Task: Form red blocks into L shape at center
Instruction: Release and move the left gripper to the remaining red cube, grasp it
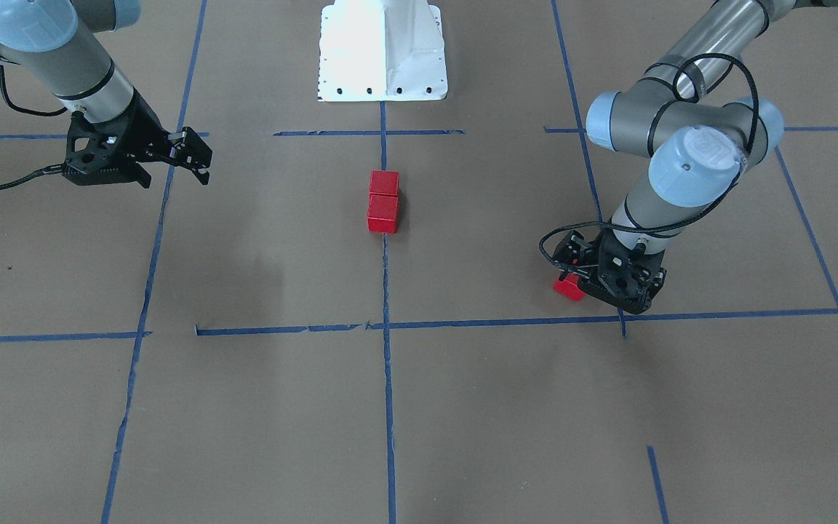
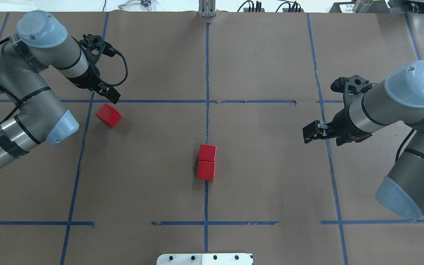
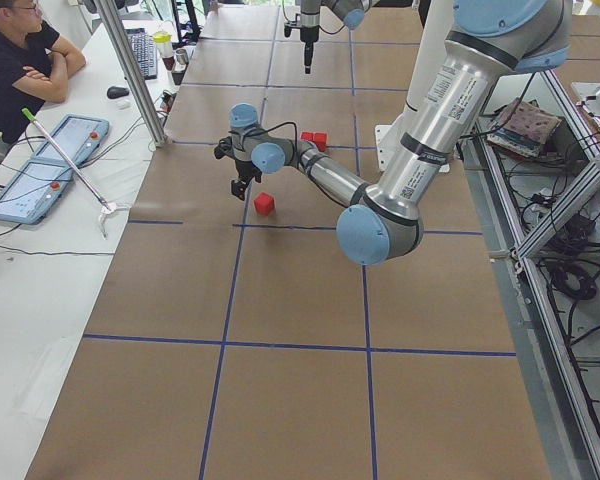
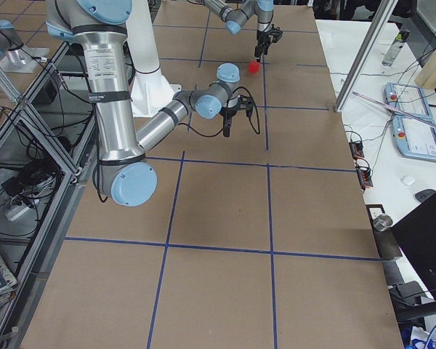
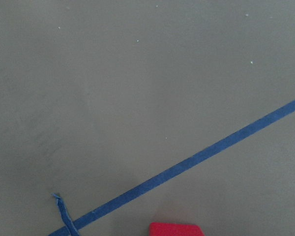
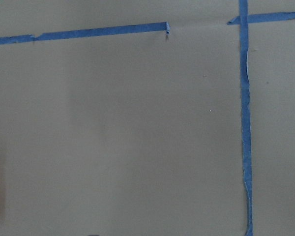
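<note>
Two red blocks [image 2: 207,152] sit touching, one behind the other, on the blue tape line [image 2: 207,121] that splits the middle rectangle [image 2: 145,173] of the tabletop [image 2: 363,228]. The third block [image 2: 108,115] lies turned at an angle near that rectangle's far corner on the robot's left, well apart from the pair. The left tool [image 2: 114,98] hangs just beside it, not holding it; its fingers are spread. The right tool [image 2: 306,134] hovers by the rectangle's opposite edge, fingers parted, holding nothing.
</note>
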You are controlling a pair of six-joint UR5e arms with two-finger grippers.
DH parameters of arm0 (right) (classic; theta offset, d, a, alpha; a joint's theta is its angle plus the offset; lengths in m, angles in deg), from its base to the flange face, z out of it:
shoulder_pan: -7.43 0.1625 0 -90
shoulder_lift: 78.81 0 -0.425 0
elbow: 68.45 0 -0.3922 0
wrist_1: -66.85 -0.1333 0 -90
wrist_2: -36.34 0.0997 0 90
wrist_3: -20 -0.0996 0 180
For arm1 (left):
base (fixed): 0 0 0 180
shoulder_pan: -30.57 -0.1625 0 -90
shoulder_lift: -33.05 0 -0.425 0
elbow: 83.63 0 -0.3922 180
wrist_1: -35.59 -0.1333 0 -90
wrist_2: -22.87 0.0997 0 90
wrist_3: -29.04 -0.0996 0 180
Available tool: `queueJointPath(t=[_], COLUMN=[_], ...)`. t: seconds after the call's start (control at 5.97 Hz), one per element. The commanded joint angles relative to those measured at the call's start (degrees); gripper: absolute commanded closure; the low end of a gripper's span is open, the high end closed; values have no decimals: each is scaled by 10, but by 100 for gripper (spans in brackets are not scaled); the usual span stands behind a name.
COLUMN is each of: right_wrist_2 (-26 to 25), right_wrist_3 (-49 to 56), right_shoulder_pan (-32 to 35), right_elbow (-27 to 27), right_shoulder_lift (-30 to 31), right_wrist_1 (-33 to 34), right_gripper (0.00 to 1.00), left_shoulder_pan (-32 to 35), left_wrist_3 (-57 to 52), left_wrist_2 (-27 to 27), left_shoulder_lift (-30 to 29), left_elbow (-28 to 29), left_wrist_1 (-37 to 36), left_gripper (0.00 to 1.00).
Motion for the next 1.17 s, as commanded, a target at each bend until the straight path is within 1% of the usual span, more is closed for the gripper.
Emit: queueJointPath(t=[0.0, 0.17, 0.34, 1.01], right_wrist_2=[0, 0, 0, 0], right_wrist_3=[0, 0, 0, 0], right_shoulder_pan=[-1, -1, -1, 0], right_elbow=[1, 0, 0, -1], right_shoulder_lift=[0, -1, -1, -1], right_wrist_1=[0, 0, 0, 0], right_gripper=[0, 0, 0, 0], left_shoulder_pan=[-18, -25, -40, -44], left_wrist_3=[14, 44, 45, 40], left_wrist_2=[-1, -2, -1, 3], left_shoulder_lift=[6, 5, 8, 6], left_elbow=[4, 2, 4, 15], left_wrist_1=[4, 4, 4, 4], left_gripper=[0, 0, 0, 1])
